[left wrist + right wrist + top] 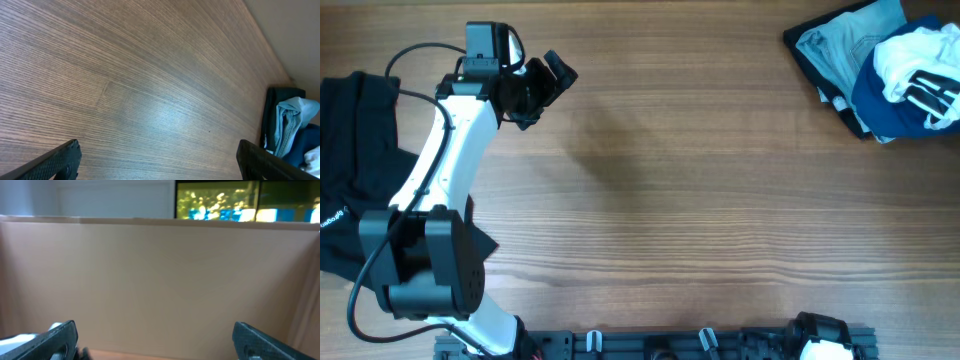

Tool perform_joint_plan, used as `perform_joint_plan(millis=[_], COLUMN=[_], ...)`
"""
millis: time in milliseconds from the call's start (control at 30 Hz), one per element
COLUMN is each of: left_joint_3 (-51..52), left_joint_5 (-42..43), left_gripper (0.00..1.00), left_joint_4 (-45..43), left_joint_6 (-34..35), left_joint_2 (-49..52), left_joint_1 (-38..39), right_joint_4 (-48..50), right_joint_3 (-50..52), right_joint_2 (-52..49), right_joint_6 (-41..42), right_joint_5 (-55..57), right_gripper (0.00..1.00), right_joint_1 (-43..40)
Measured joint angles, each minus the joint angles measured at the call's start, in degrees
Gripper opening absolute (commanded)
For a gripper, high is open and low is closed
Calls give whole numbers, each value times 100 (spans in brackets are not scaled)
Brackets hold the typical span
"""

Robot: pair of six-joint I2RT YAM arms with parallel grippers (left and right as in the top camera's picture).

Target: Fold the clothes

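Right now the clothes (pixel 885 65) are lying in a soft, crumpled heap at the far right corner of the wood-grain table (pixel 700 180): pale grey-blue folds over dark blue, with a white piece with black marks on top. A black garment (pixel 350 150) is sprawling limp at the left edge. The left gripper (pixel 542 88) is hovering over the striped wood, jaws spread wide and holding nothing. The right gripper (pixel 154 327) is facing a plain tan panel (pixel 160 270), jaws likewise gaping and empty.

I see the wood tabletop (pixel 700 180) carrying a clothes pile (pixel 880 70) at two o'clock, a black garment (pixel 355 140) at nine.
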State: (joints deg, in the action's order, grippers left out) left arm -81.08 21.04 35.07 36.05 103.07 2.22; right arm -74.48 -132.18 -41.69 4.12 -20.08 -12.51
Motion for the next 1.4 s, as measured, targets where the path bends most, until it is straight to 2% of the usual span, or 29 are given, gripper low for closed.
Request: perform_joint_plan(millis=[233, 367, 500, 600, 767, 867, 1000, 1167, 1400], left_joint_3=[0, 0, 0, 0, 0, 0, 0, 0, 0], left_joint_5=[-2, -2, -4, -15, -15, -17, -17, -20, -17], left_gripper=[100, 100, 100, 100, 100, 100, 100, 100, 100], left_joint_4=[-11, -13, -13, -13, -13, -15, -13, -13, -15], left_joint_6=[0, 0, 0, 0, 0, -13, -20, -17, -20], left_joint_2=[0, 0, 0, 0, 0, 0, 0, 0, 0], left_joint_1=[0, 0, 0, 0, 0, 0, 0, 0, 0], right_joint_4=[-723, -890, -623, 428, 3080, 4354, 5340, 5718, 5995], right_joint_3=[-44, 42, 872, 2286, 6317, 8719, 10793, 12041, 12660], right_joint_2=[940, 1060, 1550, 2275, 3536, 3856, 3978, 4026, 4048], right_joint_6=[-258, -1021, -1836, -2111, -2273, -2312, -2337, -2337, -2337], right_joint_5=[127, 247, 229, 98, -90, -90, -184, -345, -376], right_gripper=[100, 100, 100, 100, 100, 100, 100, 100, 100], right_joint_1=[887, 1093, 1123, 1123, 1123, 1123, 1123, 1123, 1123])
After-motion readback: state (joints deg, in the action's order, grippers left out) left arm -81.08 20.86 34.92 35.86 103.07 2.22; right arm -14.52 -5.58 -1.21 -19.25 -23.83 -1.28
